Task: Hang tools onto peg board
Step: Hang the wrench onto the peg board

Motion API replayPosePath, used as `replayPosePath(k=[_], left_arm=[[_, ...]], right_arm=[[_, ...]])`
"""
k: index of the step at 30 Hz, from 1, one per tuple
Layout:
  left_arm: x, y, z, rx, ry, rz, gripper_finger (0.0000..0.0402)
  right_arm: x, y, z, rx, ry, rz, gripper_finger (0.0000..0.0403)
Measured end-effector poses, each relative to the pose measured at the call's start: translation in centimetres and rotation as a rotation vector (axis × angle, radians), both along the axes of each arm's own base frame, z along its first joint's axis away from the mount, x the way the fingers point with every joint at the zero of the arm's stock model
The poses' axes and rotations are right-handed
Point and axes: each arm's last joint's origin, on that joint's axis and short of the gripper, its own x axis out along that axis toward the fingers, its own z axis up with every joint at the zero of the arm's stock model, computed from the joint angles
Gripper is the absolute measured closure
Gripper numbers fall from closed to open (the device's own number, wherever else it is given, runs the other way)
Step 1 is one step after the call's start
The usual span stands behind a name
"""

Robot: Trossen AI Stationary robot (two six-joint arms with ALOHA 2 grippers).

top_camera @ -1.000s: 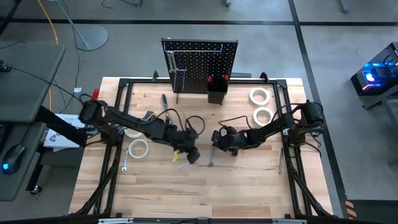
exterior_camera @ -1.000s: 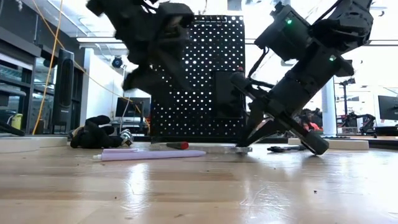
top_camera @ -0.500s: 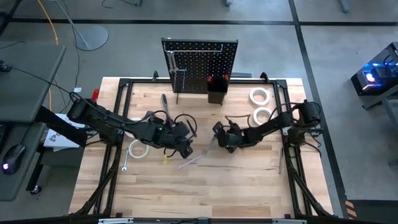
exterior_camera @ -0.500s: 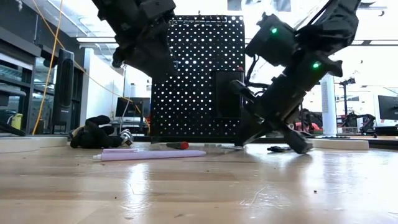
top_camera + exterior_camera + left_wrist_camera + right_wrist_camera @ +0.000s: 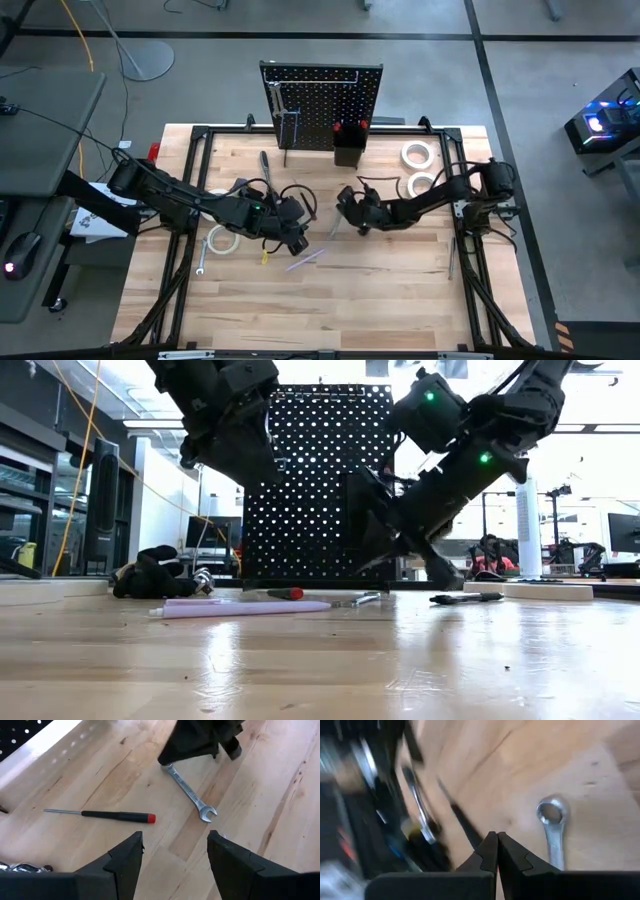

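Your right gripper (image 5: 345, 203), fingers pressed together on nothing, hovers just beside a silver wrench (image 5: 189, 792) lying flat mid-table, while your left gripper (image 5: 297, 238) hangs spread and empty above a red-tipped screwdriver (image 5: 100, 814). The step in hand looks like picking a tool. Next you likely need to part the right fingers, take the wrench, and carry it to the peg board (image 5: 322, 102) at the table's far edge.
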Motion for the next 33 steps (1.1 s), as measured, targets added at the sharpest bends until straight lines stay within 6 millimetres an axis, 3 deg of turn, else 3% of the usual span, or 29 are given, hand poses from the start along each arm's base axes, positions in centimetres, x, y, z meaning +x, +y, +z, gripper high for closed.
replayPosePath(k=[7,16,21,33], left_arm=[[0.0,0.0,0.0,-0.019,-0.015,0.027,0.0197],[0.0,-0.1,0.0,-0.076,-0.048,0.081,0.0197],[0.1,-0.1,0.0,-0.1,-0.064,0.112,0.0197],[0.3,-0.1,0.2,-0.136,-0.113,0.161,0.0197]], right_arm=[[-0.3,-1.9,1.2,-0.312,0.221,0.613,0.0403],[-2.4,-5.1,1.9,-0.552,0.421,1.072,0.0403],[-2.6,-5.1,1.9,-0.666,0.464,1.205,0.0403],[-2.1,-5.4,1.8,-0.898,0.508,1.295,0.0403]])
